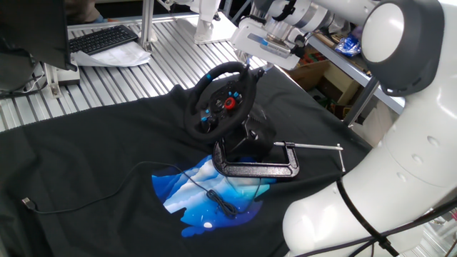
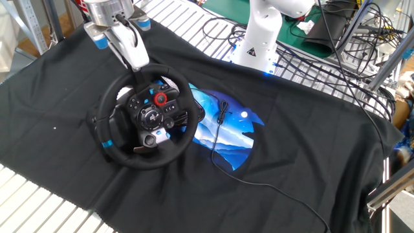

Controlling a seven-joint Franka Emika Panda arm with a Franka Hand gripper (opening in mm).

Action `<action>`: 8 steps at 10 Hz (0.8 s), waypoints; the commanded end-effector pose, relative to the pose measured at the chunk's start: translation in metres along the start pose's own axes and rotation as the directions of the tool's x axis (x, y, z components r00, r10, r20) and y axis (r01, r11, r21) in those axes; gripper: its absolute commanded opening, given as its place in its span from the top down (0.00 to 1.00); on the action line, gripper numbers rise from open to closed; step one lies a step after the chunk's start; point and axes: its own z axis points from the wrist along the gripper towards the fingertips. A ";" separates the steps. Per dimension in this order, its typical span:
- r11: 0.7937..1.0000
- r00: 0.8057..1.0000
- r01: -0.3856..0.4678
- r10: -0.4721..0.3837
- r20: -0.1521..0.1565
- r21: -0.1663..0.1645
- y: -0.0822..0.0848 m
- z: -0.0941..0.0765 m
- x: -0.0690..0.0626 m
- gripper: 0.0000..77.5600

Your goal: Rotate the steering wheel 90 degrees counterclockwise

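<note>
Here, steering wheel [image 2: 143, 114] tilted up on dark cloth [image 2: 304, 136], blue stripe low on rim, red button above hub centre. Gripper [image 2: 134, 59] at wheel's upper rim; closed on it.

— Black cloth [image 1: 86, 150] spread wide over the table [image 1: 143, 64], blue print [image 1: 207, 196] at its middle.

— Thin black cable [image 2: 223, 139] trailing across that print, out over the cloth.

— Metal C-clamp [image 1: 260, 164] lying flat on the cloth, long screw rod [image 1: 318, 148] poking off to the side.

— Farther back, black keyboard [image 1: 103, 39] on the slatted table, white paper [image 1: 114, 58] beside it.

— Tangle of dark cables [image 2: 349, 32] at the far edge, green mat underneath.
</note>
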 end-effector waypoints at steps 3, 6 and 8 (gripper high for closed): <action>1.000 1.000 -0.006 0.006 -0.013 0.006 0.003 -0.003 -0.005 0.99; 1.000 1.000 -0.004 0.004 -0.016 0.011 0.003 -0.003 -0.005 0.99; 1.000 1.000 -0.002 0.002 -0.017 0.014 0.003 -0.002 -0.005 0.99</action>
